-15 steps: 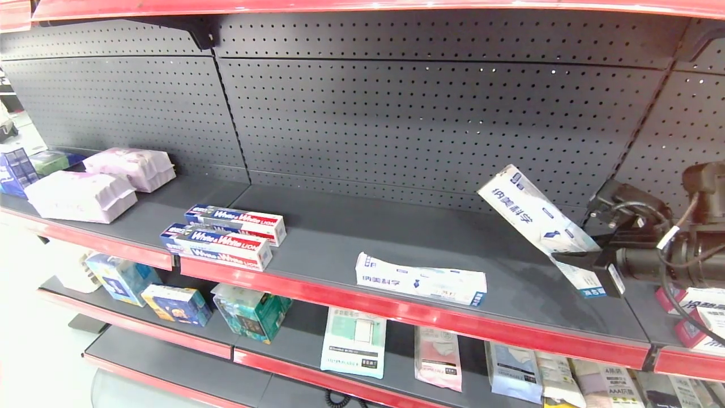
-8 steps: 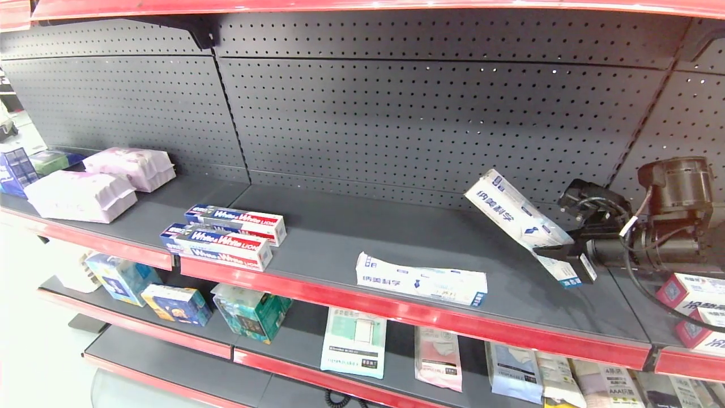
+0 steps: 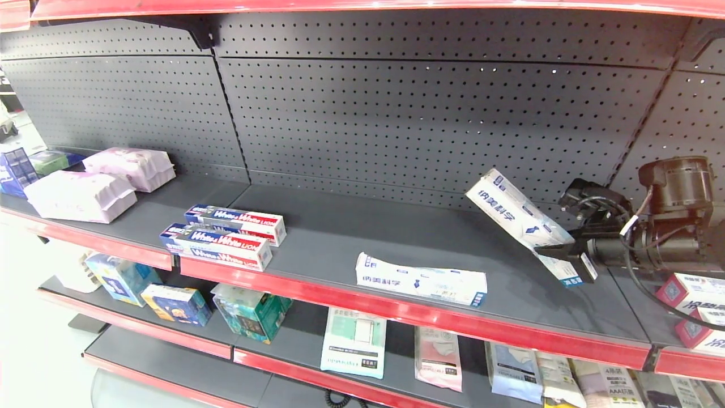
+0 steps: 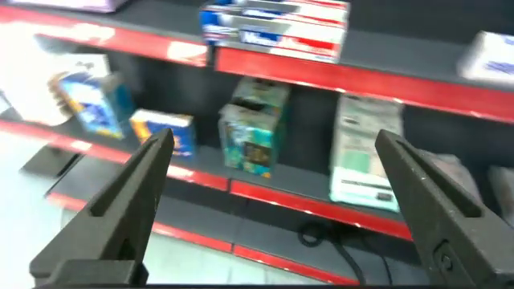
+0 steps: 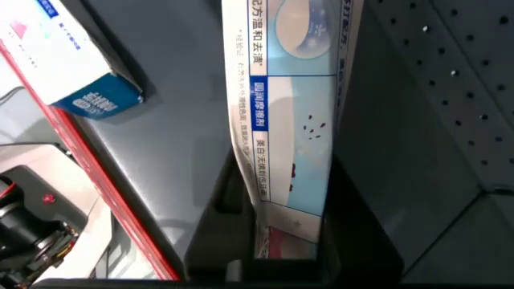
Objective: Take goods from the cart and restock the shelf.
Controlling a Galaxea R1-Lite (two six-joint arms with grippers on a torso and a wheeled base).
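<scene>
Right gripper (image 3: pixel 566 256): compared with a second ago it sits further left and lower over the shelf (image 3: pixel 351 232). Over the last half second it hardly shifts at all. It is clamped on the lower end of a long white-and-blue box.
Left gripper (image 4: pixel 275 140): spread wide with nothing between the fingers, it hangs low in front of the lower shelf (image 4: pixel 265 189).
Front of shelf: a matching flat box (image 3: pixel 422 283) lies on its side just behind the red front edge, left of the right gripper and apart from it.
Held box (image 3: pixel 518 218): it is carried along with the gripper and is now over the right part of the shelf, behind the flat box. It is tilted, with its free end raised toward the left and the back. I cannot tell whether its low corner touches the shelf.
Further left: two red-and-blue boxes (image 3: pixel 224 235) sit side by side near the front edge, well apart from the held box.
Back panel (image 3: pixel 425 124): the dark perforated wall stands close behind the raised end of the held box.
Meaning for the task: the carry looks nearly finished, and laying the box down flat and releasing it are not yet done. The next move probably calls for lowering the raised end without scraping the back panel or nudging the flat box.
</scene>
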